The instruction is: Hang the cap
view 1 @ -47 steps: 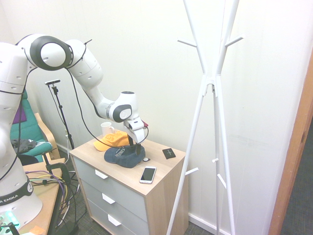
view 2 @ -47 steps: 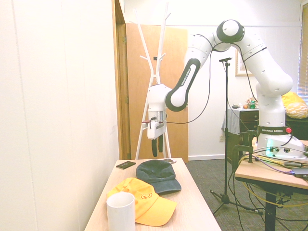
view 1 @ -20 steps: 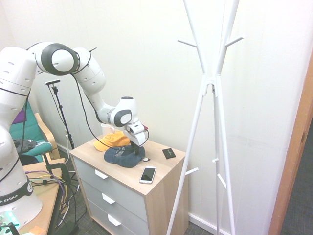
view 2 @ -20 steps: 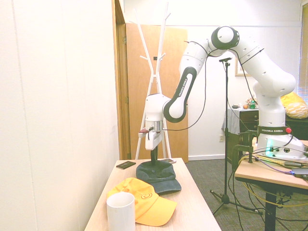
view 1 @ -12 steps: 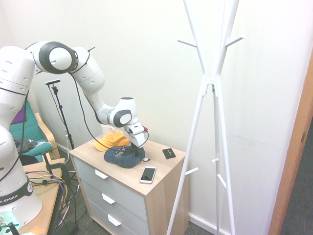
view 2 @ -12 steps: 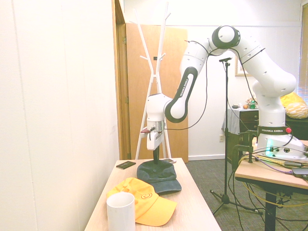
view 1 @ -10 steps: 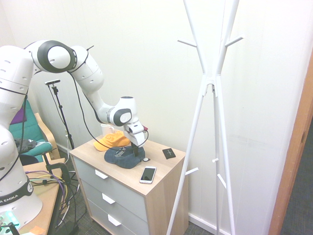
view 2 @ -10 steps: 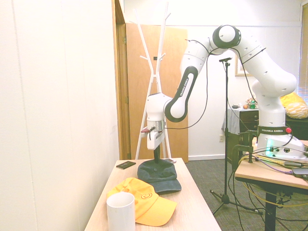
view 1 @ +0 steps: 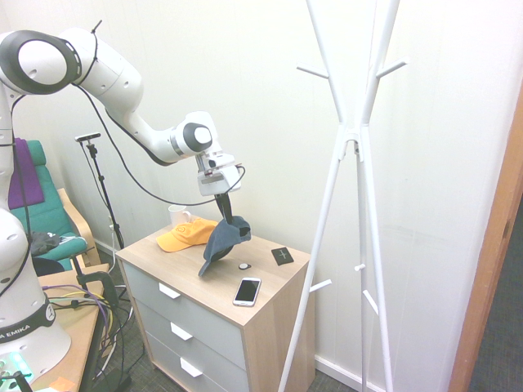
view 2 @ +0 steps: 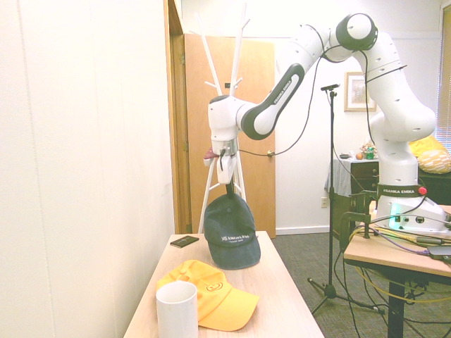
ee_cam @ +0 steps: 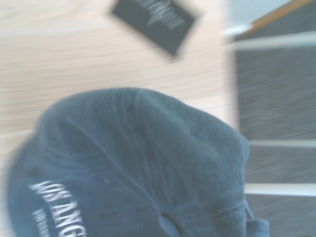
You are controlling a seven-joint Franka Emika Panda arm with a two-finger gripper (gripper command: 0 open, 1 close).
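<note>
Clearly holding one navy-blue fabric cap (view 2: 231, 222) in closed jaws (view 2: 230, 190). Find one white rectangular phone (view 1: 247, 291) only in the first exterior view, one orange-yellow cap (view 2: 204, 292) in both.

The curved-brim fabric baseball cap (view 2: 232, 225) is dark navy blue, with small whitish lettering across its front. The soft fabric cap with the rounded brim (view 2: 229, 310) is orange-yellow, marked with a small round reddish-orange emblem. The cylindrical mug (view 2: 177, 313) is plain white. Pale tan, faintly streaked wood grain covers the top of the boxy chest of drawers (view 1: 274, 290); its drawer fronts are grey, their tab handles white. The flat rectangular card-like item (view 1: 282, 256) is black with a light pattern.
</note>
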